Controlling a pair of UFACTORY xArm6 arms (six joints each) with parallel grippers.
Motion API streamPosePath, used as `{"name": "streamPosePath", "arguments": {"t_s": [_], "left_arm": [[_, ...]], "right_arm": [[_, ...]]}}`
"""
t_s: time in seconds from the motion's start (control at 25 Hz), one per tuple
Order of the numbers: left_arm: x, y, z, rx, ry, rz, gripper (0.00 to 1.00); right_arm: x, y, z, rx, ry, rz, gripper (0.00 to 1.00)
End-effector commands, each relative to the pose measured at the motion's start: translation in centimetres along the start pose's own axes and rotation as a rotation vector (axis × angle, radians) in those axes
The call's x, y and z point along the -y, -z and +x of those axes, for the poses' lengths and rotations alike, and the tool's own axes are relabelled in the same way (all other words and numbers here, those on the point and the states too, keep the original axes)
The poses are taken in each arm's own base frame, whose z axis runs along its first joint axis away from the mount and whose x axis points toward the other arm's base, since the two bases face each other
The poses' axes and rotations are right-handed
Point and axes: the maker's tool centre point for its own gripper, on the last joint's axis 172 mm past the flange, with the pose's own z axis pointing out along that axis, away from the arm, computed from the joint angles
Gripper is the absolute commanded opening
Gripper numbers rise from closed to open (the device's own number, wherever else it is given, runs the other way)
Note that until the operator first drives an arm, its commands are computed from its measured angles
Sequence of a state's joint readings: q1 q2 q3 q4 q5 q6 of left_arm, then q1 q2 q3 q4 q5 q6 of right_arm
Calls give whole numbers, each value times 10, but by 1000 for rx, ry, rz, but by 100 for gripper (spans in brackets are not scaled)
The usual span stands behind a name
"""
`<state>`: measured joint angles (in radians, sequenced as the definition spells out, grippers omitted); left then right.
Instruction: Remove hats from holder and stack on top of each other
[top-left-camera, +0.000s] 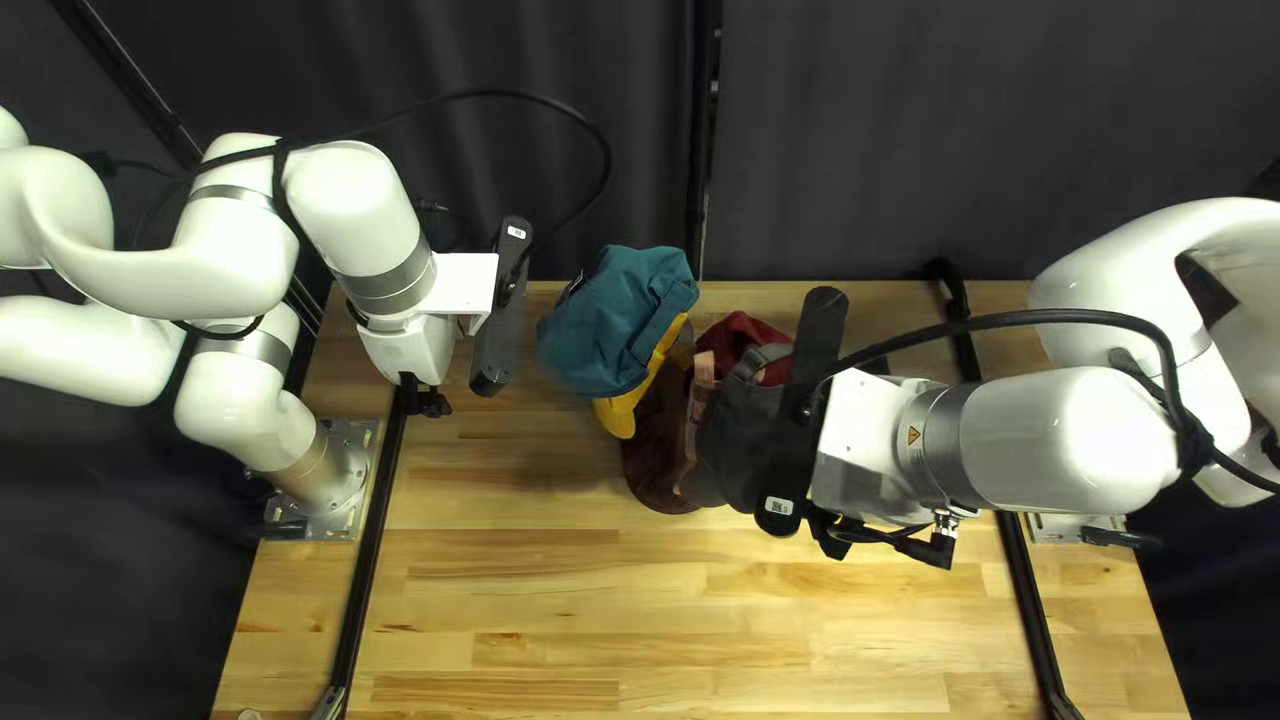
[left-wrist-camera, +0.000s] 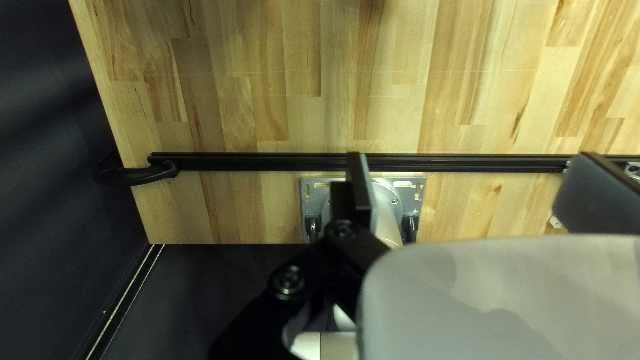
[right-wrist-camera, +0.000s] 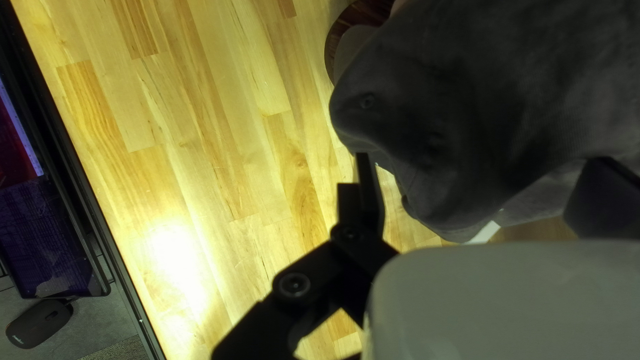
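Closest to the overhead camera is the near stretch of the pale plank-topped wooden table (top-left-camera: 600,620), which runs back to a dark curtain.

My white left arm (top-left-camera: 230,260) is folded up over its own base at the left edge. My white right arm (top-left-camera: 1050,440) reaches in from the right edge towards the middle of the table.

The hats sit bunched together at the table's far middle. What carries them is hidden beneath the cloth. A teal fabric cap (top-left-camera: 615,320) sits highest, with a mustard-yellow cap (top-left-camera: 625,405) just under it. Beside those are a brown cap (top-left-camera: 660,460) and a dark red cap (top-left-camera: 740,340). A dark grey cap (top-left-camera: 745,440) is nearest my right wrist.

On the right wrist camera, my right gripper (right-wrist-camera: 480,170) has its fingers spread wide. The dark grey cap's crown bulges into the gap between them. One finger's tip is just at the cap's edge, but I cannot tell whether it touches, and nothing is clamped.

My left gripper (left-wrist-camera: 470,160) is also spread wide and holds nothing. It points down at the table near a black rail (left-wrist-camera: 250,161) and my left arm's silver base plate (left-wrist-camera: 412,187), well apart from the hats.
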<state>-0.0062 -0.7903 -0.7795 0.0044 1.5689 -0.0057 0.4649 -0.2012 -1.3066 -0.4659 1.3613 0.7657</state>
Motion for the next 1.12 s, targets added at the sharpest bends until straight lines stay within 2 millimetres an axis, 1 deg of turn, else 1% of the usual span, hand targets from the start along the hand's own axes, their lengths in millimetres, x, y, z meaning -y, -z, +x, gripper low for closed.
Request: {"name": "streamPosePath", "arguments": {"t_s": [0.04, 0.08, 0.16, 0.2, 0.76, 0.96, 1.12], "left_arm": [[0, 0, 0, 0, 0, 0, 100], [0, 0, 0, 0, 0, 0, 100], [0, 0, 0, 0, 0, 0, 100], [0, 0, 0, 0, 0, 0, 100], [0, 0, 0, 0, 0, 0, 100], [0, 0, 0, 0, 0, 0, 100], [0, 0, 0, 0, 0, 0, 100]], "right_arm": [[-3, -4, -1, 5, -5, 1, 96], [-3, -4, -1, 6, -6, 1, 80], [-4, -4, -2, 9, -9, -2, 10], [-5, -4, -2, 12, -10, -4, 0], [-3, 8, -3, 11, 2, -18, 0], [-7, 27, 2, 0, 10, -30, 0], [-23, 64, 10, -14, 25, -54, 0]]}}
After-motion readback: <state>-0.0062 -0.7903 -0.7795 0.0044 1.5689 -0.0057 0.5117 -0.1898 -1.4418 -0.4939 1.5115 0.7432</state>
